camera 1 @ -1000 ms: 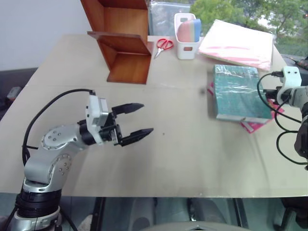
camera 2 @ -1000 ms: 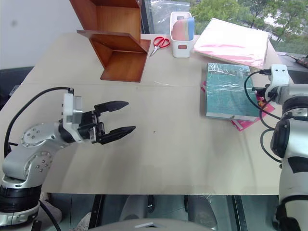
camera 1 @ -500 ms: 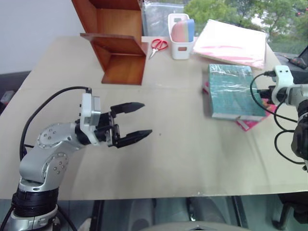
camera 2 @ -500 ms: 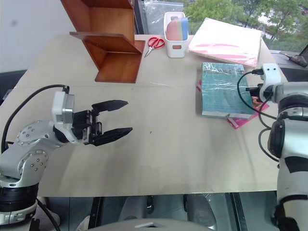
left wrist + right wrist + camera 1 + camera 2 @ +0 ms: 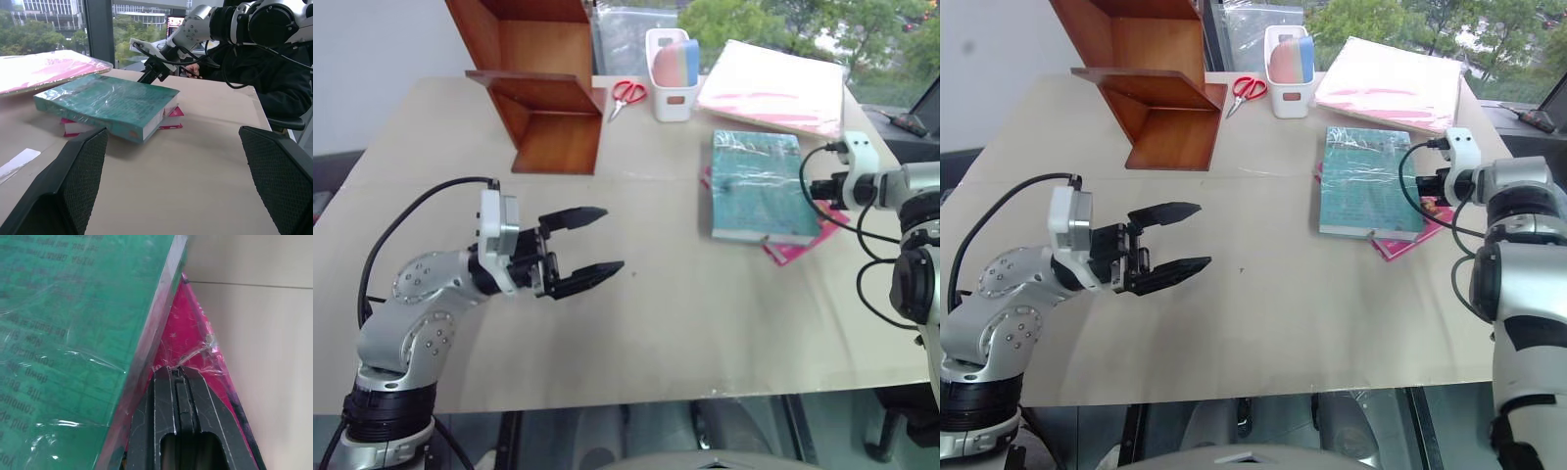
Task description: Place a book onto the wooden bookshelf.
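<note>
Your right gripper point(image 5: 177, 374) is clenched tight, fingers pressed together with nothing between them. Its tips sit at the right-hand edge of the book point(image 5: 759, 183), low down where the green cover meets the pink book point(image 5: 193, 345) underneath. It touches the pink cover or comes very close to it; whether it also touches the green book's edge, I cannot tell.

Your left gripper point(image 5: 585, 245) is released, fingers spread wide, holding nothing. It hovers over bare table point(image 5: 685, 313), pointing across toward the book, which lies well apart from it.

The book lies flat on the table, resting partly on the pink book. The shelf point(image 5: 548, 88) stands well beyond the left gripper, toward the table's far edge, its compartments bare where visible.

Judging from this, you are on the first step: getting at the book, not yet gripping it. The closed right fingers look set to nudge or pry at its edge. The next move probably calls for sliding the book toward the left gripper, or lifting its edge so fingers can close around its thickness. The glossy wrap may slip.

A white bin point(image 5: 668, 90) beyond the book holds a pink and blue item. Red scissors point(image 5: 625, 95) lie just beside it.
</note>
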Controlling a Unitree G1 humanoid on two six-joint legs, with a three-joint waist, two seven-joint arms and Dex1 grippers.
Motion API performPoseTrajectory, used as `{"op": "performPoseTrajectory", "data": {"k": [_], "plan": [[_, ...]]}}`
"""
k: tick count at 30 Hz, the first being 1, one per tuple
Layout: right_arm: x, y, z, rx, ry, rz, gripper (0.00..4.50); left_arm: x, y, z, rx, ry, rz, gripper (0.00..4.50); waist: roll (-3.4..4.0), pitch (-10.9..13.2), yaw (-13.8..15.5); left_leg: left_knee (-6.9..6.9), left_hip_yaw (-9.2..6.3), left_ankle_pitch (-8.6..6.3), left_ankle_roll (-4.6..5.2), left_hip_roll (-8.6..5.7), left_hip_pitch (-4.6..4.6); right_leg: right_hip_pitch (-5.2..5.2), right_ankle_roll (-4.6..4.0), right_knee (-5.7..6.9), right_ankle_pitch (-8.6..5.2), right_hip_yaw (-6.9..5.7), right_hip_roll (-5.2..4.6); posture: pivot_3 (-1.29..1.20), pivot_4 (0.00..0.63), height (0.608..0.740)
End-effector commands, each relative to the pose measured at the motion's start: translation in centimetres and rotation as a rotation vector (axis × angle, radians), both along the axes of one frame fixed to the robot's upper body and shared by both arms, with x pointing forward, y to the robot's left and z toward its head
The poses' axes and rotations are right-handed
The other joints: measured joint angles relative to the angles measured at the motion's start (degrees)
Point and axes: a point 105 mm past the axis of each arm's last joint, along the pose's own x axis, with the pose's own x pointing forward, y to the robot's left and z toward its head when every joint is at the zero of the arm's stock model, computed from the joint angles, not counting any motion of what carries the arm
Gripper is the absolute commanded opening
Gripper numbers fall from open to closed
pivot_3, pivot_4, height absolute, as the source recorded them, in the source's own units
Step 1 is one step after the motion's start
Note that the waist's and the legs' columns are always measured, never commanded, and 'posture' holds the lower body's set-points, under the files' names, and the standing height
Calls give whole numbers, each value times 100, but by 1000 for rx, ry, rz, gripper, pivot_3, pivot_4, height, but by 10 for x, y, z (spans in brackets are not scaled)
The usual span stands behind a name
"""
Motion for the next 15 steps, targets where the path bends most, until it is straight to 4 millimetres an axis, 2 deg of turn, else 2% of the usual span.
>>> {"op": "performPoseTrajectory", "data": {"k": [1, 7, 10, 12, 15], "plan": [[-5, 38, -11, 85, 58, 150, 82, -2, -3, 6, -3, -34, -15, 4500, 0, 0, -3, 0, 0, 0, 0, 0, 0, 0, 0, 0, 0, 0, 1, 0, 150, 740], [-10, 57, -13, 111, 64, 221, 82, -2, -3, 5, -2, -36, -13, 4500, 0, 0, 53, 0, -2, 0, 0, 1, -2, 0, 0, 0, 0, -4, 1, 0, 150, 740], [-7, 58, -12, 105, 31, 190, 82, -2, -3, 5, 0, -37, -8, 4500, -2, -1, 84, 1, -3, 0, 0, 0, -4, 0, 0, -2, 0, -6, -1, 0, 150, 740], [-3, 44, -8, 44, -20, 133, 82, -1, -3, 5, 0, -38, -2, 4500, -2, -1, 92, 1, -3, 0, 0, 0, -4, 0, 0, 0, 0, -6, -1, 0, 150, 740], [-2, 15, 9, -72, -110, 56, 82, -1, 1, 2, 1, -35, 15, 4500, -1, -1, 143, 2, -3, 0, 0, -1, -5, 0, 1, 1, 0, -6, -3, 0, 150, 740]]}}
